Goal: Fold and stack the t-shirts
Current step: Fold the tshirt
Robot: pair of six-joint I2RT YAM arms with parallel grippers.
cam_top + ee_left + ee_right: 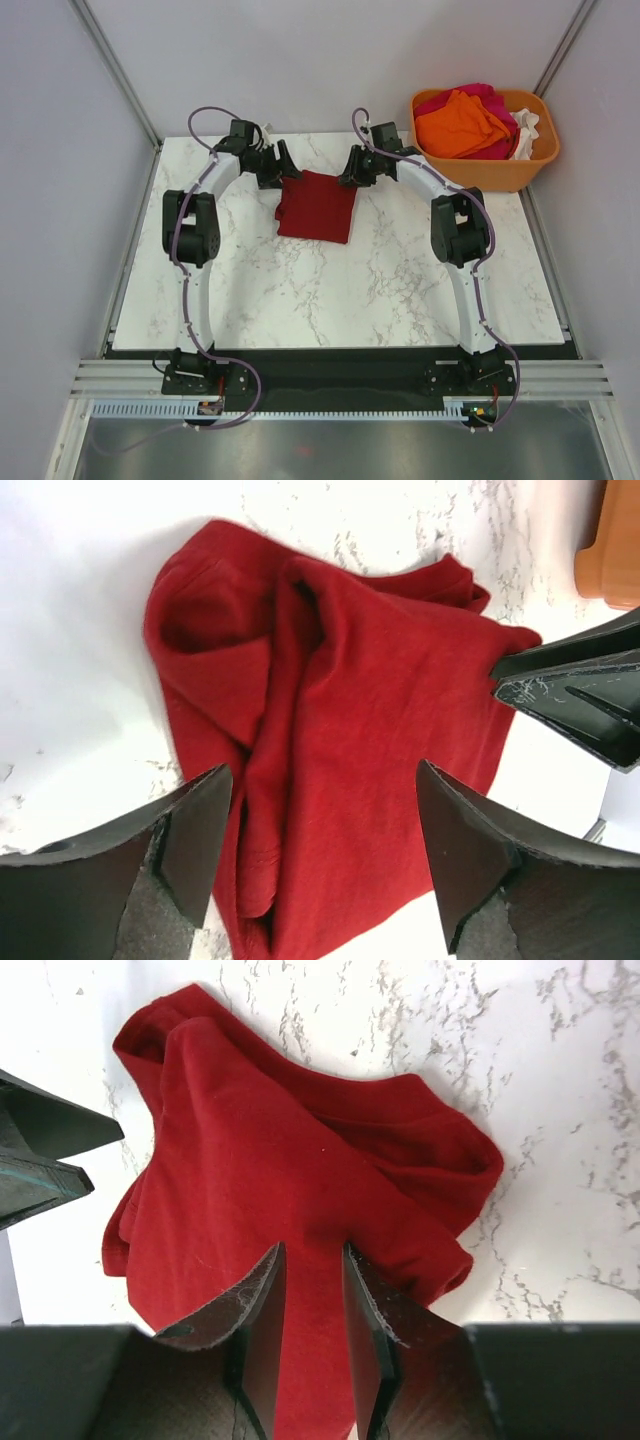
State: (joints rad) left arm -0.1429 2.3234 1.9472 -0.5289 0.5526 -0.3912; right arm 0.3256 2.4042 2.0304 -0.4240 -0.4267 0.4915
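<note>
Dark red t-shirt (316,205), folded, on the counter (400,290), far middle. Left gripper (322,780) spread wide over it; right gripper (312,1252) nearly closed over the cloth, and I cannot tell whether it pinches.

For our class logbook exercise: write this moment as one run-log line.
red shirt: roughly folded | left gripper: open above shirt | right gripper: jaws narrow over shirt, grip unclear | tub: holds other shirts

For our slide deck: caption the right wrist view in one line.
Right hand, jaws narrowly apart, at a rumpled dark red t-shirt on a marble table.
</note>
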